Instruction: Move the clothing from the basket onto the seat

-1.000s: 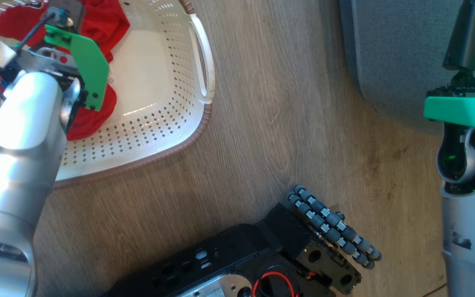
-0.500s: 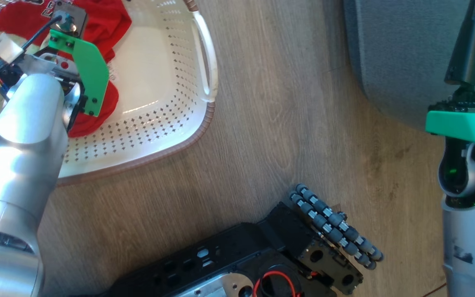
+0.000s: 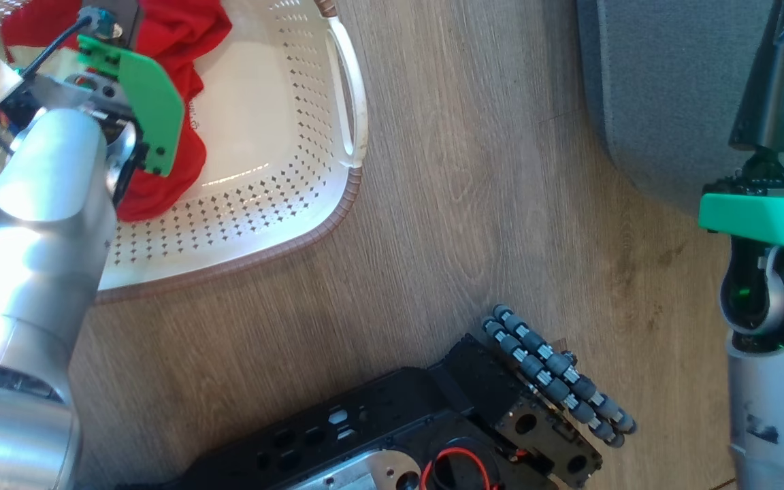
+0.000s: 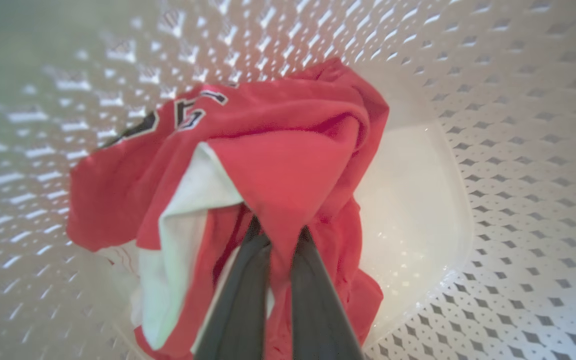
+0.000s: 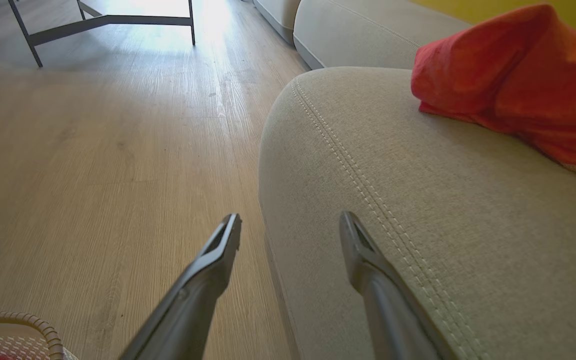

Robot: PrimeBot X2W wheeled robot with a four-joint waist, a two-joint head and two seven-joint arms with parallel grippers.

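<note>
In the left wrist view my left gripper (image 4: 279, 234) is shut on a fold of the red clothing (image 4: 288, 165), pinched between its two dark fingers. That clothing has a white panel and dark number print, and it lies bunched inside the cream perforated basket (image 4: 518, 150). From the head, the basket (image 3: 297, 224) sits at the upper left with the clothing (image 3: 188, 41) partly hidden by my left arm. My right gripper (image 5: 290, 231) is open over the rounded edge of the grey seat (image 5: 418, 210). Another red garment (image 5: 513, 75) lies on the seat.
Wooden floor (image 3: 467, 204) separates the basket from the seat (image 3: 664, 88). My dark base with a roller wheel (image 3: 555, 374) is at the bottom middle. A dark metal table frame (image 5: 103, 22) stands far off, with a second cushion (image 5: 368, 30) behind the seat.
My left gripper has shut on the red clothing in the basket. The head view has shifted slightly. The right arm has stayed where it was, open.
</note>
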